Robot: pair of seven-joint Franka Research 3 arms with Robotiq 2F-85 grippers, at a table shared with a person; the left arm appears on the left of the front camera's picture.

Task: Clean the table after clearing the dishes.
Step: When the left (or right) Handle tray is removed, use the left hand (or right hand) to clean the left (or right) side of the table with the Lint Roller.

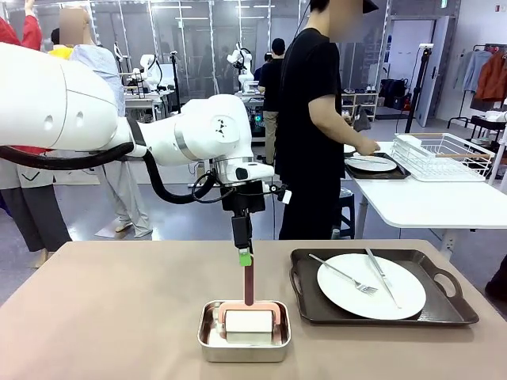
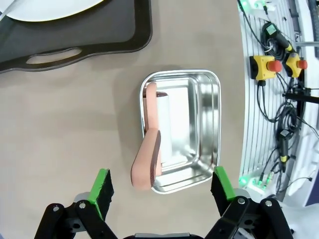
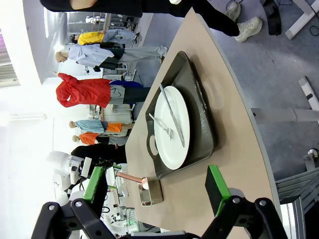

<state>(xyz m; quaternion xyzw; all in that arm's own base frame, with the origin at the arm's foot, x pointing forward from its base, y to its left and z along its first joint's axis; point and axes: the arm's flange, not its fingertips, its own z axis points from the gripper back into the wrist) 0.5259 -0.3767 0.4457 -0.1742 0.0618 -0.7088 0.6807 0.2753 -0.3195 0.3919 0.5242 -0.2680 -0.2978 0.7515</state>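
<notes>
Now the left gripper [image 1: 245,255] hangs with jaws wide over the roller's pink handle [image 1: 249,286], which rises from the steel pan [image 1: 207,348] on the table [image 1: 111,317]. Beside the pan, one plate [image 1: 348,302] with fork [image 1: 344,275] and knife [image 1: 382,277] sits on its tray [image 1: 313,310]. Right gripper [image 3: 155,183] gapes wide too, empty. A second plate [image 1: 371,164] lies on the white table [image 1: 428,202].

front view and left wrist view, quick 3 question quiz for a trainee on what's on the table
1. True or false: the left hand is shut on the pink handle.
2. How many trays stand on the beige table? A one, B two, C none.
3. Fill in: the fork and knife lie on the white ____.
Key: 1 false, it is open above the handle; 2 A; 3 plate.
</notes>
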